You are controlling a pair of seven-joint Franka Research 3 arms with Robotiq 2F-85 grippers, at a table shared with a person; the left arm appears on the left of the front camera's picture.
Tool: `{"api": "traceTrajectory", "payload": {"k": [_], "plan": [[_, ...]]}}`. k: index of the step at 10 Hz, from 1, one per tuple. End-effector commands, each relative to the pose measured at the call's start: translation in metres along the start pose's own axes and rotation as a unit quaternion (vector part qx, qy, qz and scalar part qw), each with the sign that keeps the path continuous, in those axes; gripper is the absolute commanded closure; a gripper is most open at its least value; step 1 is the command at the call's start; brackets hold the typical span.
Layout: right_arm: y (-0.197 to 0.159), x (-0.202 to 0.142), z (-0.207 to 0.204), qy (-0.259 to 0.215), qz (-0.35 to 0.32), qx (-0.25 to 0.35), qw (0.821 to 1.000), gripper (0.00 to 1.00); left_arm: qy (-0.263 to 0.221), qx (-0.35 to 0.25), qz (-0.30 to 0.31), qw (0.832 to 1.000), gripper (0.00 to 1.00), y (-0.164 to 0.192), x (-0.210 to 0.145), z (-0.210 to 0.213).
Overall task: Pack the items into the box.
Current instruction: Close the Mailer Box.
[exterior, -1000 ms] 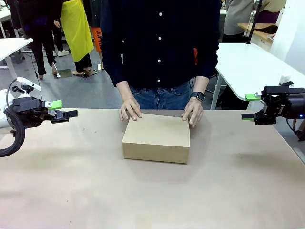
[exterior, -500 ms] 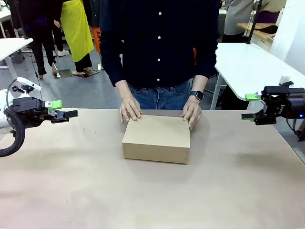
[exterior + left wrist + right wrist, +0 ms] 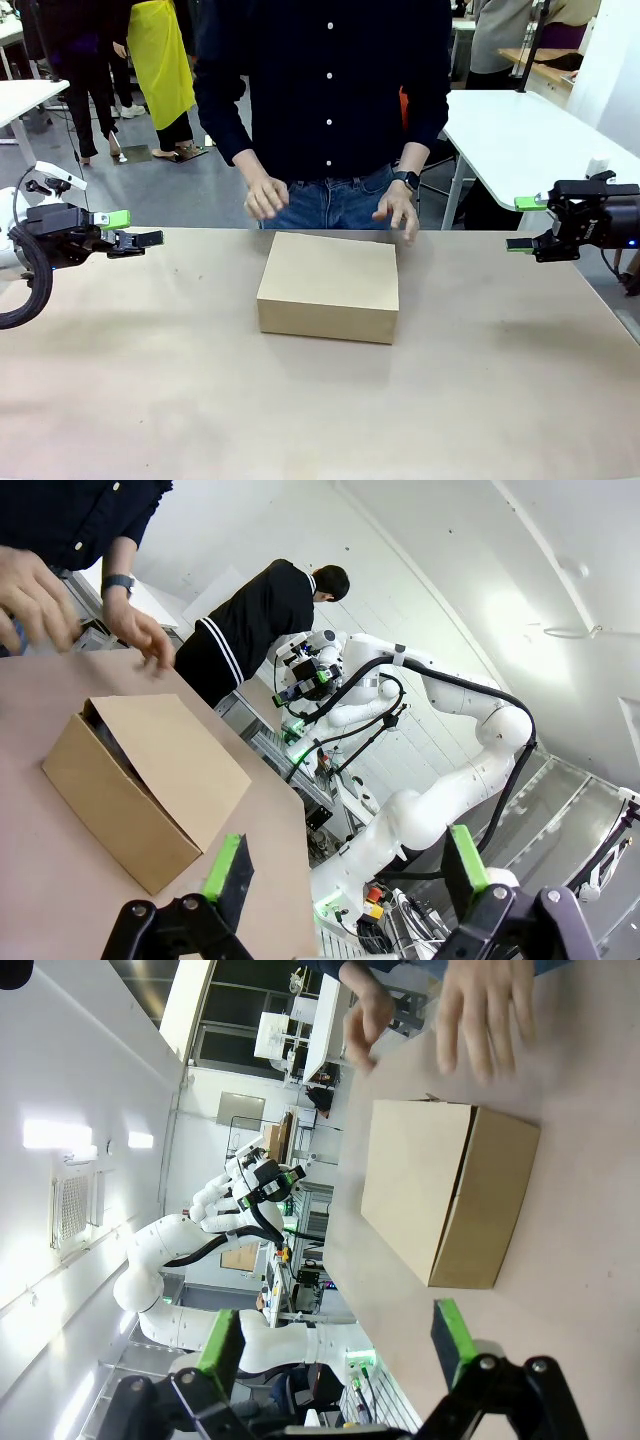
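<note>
The brown cardboard box (image 3: 328, 285) sits in the middle of the table with its lid flap down; the items are hidden. The person's two hands (image 3: 265, 197) hover just above and behind its far edge, touching nothing. At the table's left edge my left gripper (image 3: 135, 229) hangs open and empty, far from the box. My right gripper (image 3: 522, 224) is open and empty off the right edge. In the left wrist view the box (image 3: 150, 780) lies beyond the spread fingers (image 3: 228, 865). The right wrist view has the box (image 3: 445, 1190) ahead of its open fingers (image 3: 450, 1340).
The brown table top (image 3: 320, 410) is bare around the box on all sides. White tables (image 3: 530, 130) stand behind the person at right and far left. Other people stand in the background at left.
The person's hands have lifted off the box's far corners and drawn back toward the body. The box and both arms have stayed put.
</note>
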State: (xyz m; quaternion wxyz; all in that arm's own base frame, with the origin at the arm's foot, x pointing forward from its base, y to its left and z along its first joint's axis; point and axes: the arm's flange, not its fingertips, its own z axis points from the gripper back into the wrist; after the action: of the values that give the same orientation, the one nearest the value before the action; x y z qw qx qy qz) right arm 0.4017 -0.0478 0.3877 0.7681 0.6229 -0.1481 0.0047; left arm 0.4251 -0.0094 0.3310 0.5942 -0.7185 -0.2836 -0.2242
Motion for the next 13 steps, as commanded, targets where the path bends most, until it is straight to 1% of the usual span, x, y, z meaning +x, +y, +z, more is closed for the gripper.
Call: {"api": "traceTrajectory", "payload": {"k": [1, 13], "plan": [[0.0009, 0.0004, 0.0007, 0.001, 0.008, 0.005, 1.0, 0.0, -0.001, 0.002, -0.008, 1.0, 0.0, -0.0038, -0.0029, -0.0001], [0.0009, 0.0004, 0.0007, 0.001, 0.008, 0.005, 1.0, 0.0, -0.001, 0.002, -0.008, 1.0, 0.0, -0.0038, -0.0029, -0.0001]]}}
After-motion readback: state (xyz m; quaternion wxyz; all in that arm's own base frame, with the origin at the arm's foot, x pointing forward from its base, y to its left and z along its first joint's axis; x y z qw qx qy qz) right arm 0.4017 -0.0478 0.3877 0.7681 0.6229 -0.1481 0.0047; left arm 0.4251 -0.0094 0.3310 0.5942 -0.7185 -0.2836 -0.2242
